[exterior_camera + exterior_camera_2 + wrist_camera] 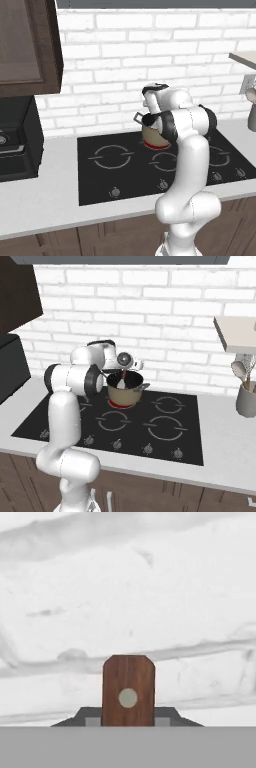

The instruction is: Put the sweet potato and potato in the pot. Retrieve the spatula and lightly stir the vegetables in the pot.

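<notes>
The tan pot (126,396) with a dark rim stands on the back middle burner of the black cooktop (65,418). In the left base view my arm hides most of the pot (148,136). Just above the pot, my gripper (124,370) is shut on the spatula (121,381), which hangs with its grey blade down inside the pot. In the hand view the reddish-brown handle end of the spatula (128,684) sits clamped between the two dark fingertips of the gripper (128,719), against the white brick wall. The sweet potato and the potato are hidden from view.
A grey utensil holder (245,400) with round-headed spoons stands on the counter to the right, under a pale shelf (235,336). A black appliance (15,145) sits at the left under a dark wall cabinet (25,45). The white brick wall (120,60) is close behind the pot.
</notes>
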